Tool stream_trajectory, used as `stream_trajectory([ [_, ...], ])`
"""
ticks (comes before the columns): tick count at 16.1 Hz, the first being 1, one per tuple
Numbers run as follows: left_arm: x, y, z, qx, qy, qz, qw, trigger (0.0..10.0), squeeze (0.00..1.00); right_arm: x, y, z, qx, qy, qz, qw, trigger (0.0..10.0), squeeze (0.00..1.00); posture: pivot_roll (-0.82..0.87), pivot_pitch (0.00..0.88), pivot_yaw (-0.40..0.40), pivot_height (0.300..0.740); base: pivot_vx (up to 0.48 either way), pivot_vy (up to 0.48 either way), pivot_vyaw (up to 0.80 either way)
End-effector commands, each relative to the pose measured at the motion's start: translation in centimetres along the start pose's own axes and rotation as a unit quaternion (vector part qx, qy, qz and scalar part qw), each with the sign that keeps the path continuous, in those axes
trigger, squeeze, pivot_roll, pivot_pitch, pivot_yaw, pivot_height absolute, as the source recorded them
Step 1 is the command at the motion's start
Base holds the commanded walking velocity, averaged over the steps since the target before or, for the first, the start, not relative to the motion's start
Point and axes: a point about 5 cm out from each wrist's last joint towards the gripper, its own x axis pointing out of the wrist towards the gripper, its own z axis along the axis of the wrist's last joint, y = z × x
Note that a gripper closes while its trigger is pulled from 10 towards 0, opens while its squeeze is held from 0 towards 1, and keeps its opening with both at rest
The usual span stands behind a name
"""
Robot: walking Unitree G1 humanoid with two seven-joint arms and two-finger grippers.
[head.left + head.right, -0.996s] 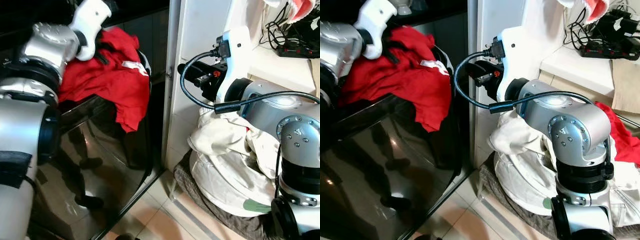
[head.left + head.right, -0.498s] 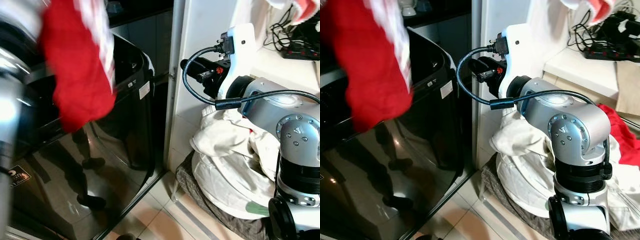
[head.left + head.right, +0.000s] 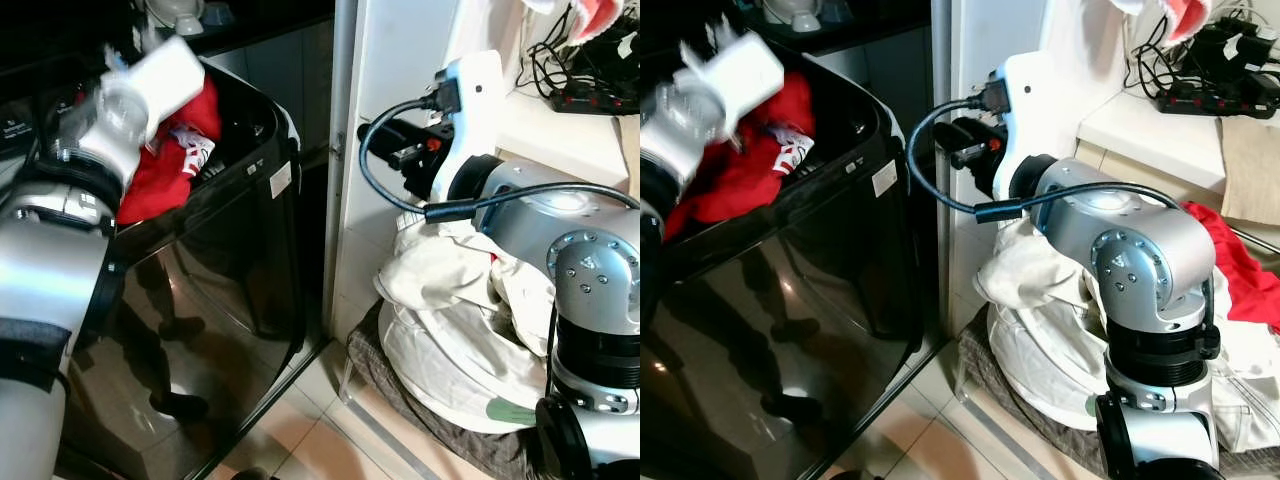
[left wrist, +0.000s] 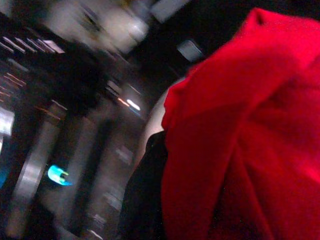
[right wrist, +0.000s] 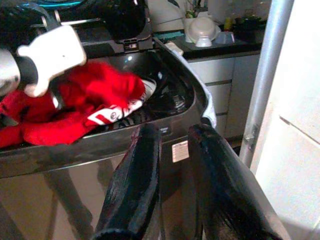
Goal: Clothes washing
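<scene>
The red garment, previously draped over the rim, now lies at the washing machine's opening, partly over the rim; loading proceeds. Left hand: grip state indeterminable. Right hand: open, empty.

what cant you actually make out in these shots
- Left gripper fingers: the red garment covers them in the right wrist view, and motion blur smears the left wrist view, so open or shut is unknown.
- Inside of the washing machine: its dark front wall blocks the drum in the eye views.
- Label on the machine's front: too small to read.
- Laundry under the white clothes: the right arm covers part of the pile.
</scene>
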Motion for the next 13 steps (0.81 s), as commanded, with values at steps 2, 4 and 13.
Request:
stream_trajectory([
  [2,-0.2,0.6,-0.4,-0.033,0.009,-0.015,0.999,10.0,1.0,0.0,0.2,-0.2,-0.004,0.009,0.006,1.0,10.0,0.0,-0.07,0.0,0.035,0.74,0.0,0.0,0.0],
  [4,-0.4,1.3,-0.5,-0.046,0.007,-0.015,0.999,10.0,1.0,0.1,0.5,-0.5,-0.003,0.019,0.016,1.0,10.0,0.0,-0.06,0.0,0.028,0.74,0.0,0.0,0.0],
  [13,-1.1,3.7,0.9,-0.093,-0.037,0.025,0.995,10.0,1.0,0.8,-0.8,-0.4,0.022,0.005,-0.027,0.999,10.0,0.0,-0.04,0.0,0.024,0.74,0.0,0.0,0.0],
])
